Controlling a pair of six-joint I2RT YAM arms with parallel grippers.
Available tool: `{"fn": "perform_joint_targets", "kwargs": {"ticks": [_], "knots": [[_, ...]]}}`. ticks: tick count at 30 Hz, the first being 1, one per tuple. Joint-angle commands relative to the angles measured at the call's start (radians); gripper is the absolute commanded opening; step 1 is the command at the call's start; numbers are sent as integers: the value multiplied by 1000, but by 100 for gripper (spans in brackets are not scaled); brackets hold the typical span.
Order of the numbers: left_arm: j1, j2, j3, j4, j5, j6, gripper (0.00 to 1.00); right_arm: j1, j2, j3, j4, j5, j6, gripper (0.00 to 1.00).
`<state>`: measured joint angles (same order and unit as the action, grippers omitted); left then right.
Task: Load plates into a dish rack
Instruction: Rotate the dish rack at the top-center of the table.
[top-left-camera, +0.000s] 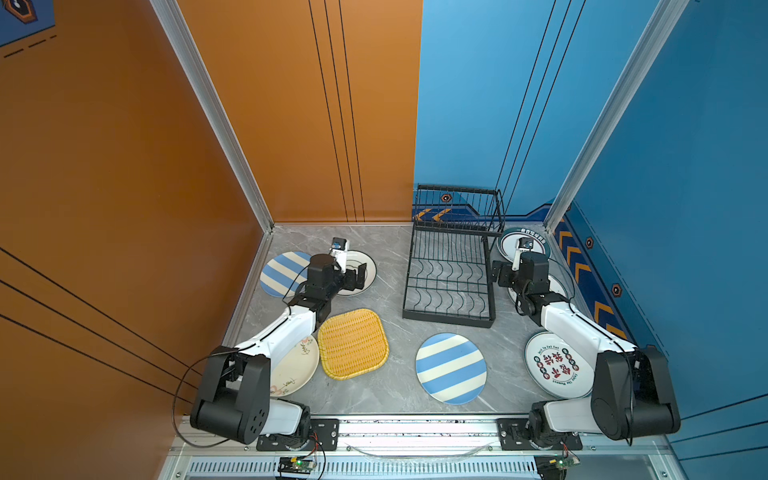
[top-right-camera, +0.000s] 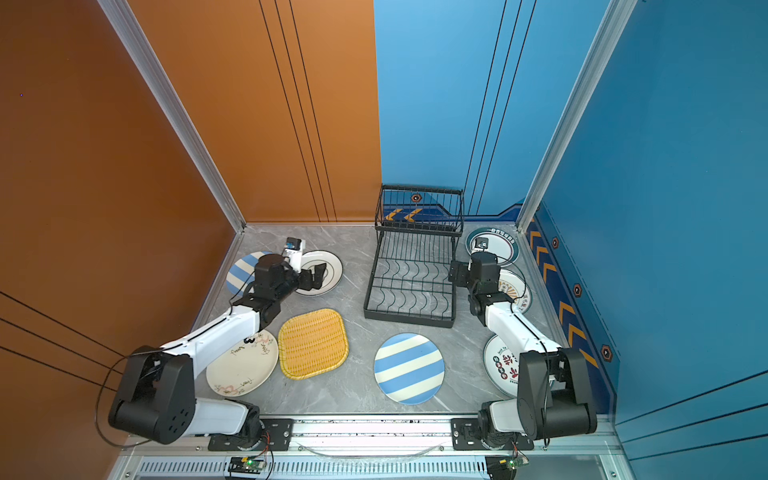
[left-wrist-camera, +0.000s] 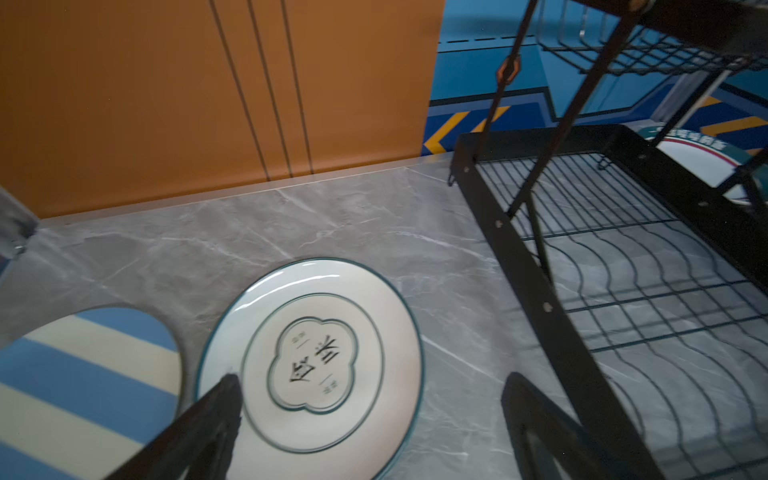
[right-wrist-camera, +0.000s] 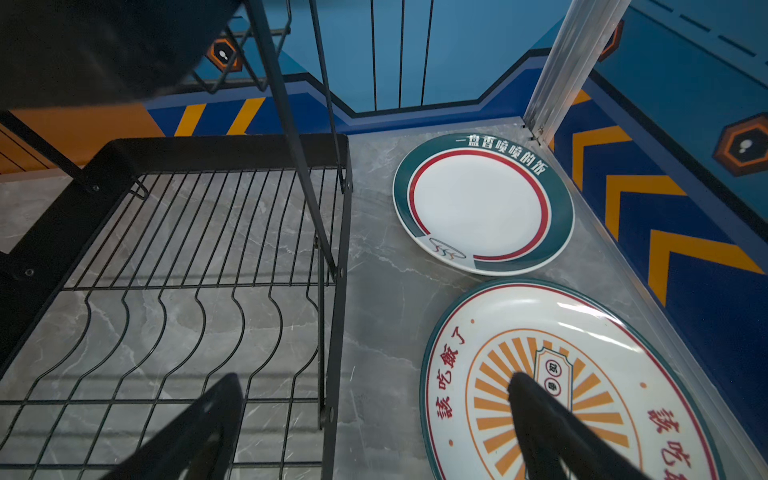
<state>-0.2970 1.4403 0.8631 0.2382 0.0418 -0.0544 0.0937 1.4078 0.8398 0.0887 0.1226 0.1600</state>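
The black wire dish rack (top-left-camera: 449, 319) stands at the back right with nothing in it. Plates lie flat around it. My left gripper (top-left-camera: 356, 277) hangs open over a white plate with a thin teal line (left-wrist-camera: 316, 415), beside a blue-and-cream striped plate (top-left-camera: 278, 272). In the left wrist view one of its fingertips (left-wrist-camera: 230, 386) is over that plate's rim. My right gripper (right-wrist-camera: 376, 382) is open between the rack's side rail (right-wrist-camera: 338, 332) and an orange sunburst plate (right-wrist-camera: 582, 332). A teal-rimmed plate (right-wrist-camera: 484, 203) lies beyond it.
A yellow woven plate (top-left-camera: 353, 344), a second striped plate (top-left-camera: 451, 368), a cream plate (top-left-camera: 297, 370) partly under the left arm and a white plate with red characters (top-left-camera: 555, 365) lie near the front. Walls close in at the left, back and right.
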Motion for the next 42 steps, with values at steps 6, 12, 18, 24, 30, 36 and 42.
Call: {"fn": "perform_joint_targets", "kwargs": {"ticks": [6,12,18,24,30,36,42], "knots": [[-166,299,350,-354,78,-191,89,11,116,131,-350,-96,123,100],[-220,450,513,-475,127,-216,77,12,181,171,-400,-118,171,100],[-235,523,590,-558,89,-244,60,11,218,190,-400,-115,198,100],[-239,567,606,-563,81,-275,48,11,261,205,-390,-142,210,95],[-243,607,641,-574,85,-294,41,14,290,209,-371,-148,222,84],[-239,618,639,-576,88,-314,31,27,321,219,-364,-175,211,61],[-238,611,608,-577,96,-333,18,52,348,240,-369,-170,200,41]]}}
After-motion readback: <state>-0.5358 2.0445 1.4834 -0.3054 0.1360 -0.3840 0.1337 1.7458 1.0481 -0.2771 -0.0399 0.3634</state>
